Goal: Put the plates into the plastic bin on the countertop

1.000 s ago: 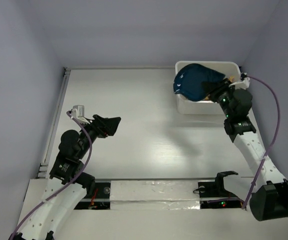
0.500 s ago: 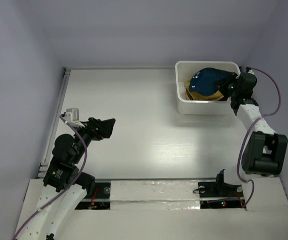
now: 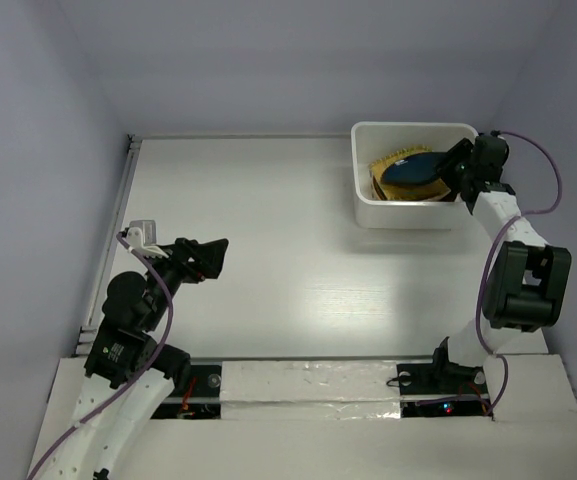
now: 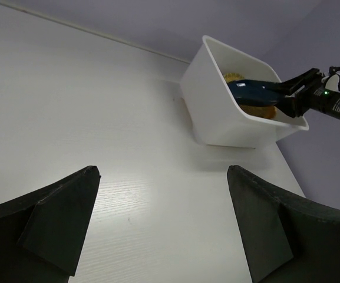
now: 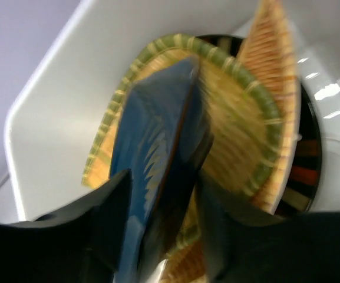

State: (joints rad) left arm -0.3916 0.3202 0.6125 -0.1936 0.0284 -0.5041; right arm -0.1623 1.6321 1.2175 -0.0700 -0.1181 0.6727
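Observation:
The white plastic bin (image 3: 398, 215) stands at the far right of the white countertop (image 3: 268, 220). My right gripper (image 3: 458, 165) reaches into it, opening to let go of the navy leaf plate (image 3: 416, 163), which lies tilted low inside the bin. In the right wrist view the navy plate (image 5: 158, 130) sits between my fingers over a yellow-green ribbed plate (image 5: 234, 124), an orange woven plate (image 5: 273, 53) and a dark striped rim (image 5: 308, 171). My left gripper (image 3: 216, 255) is open and empty over the bare counter at the left. The other plates are partly hidden.
Pale lavender walls close in the counter on three sides. A metal rail (image 3: 118, 230) runs along the left wall. From the left wrist view the bin (image 4: 217, 112) and the right gripper (image 4: 293, 97) show far ahead across bare counter.
My right gripper has carried the navy plate from above the bin's near rim down into the bin, its arm swinging right. My left gripper has drawn back a little to the left.

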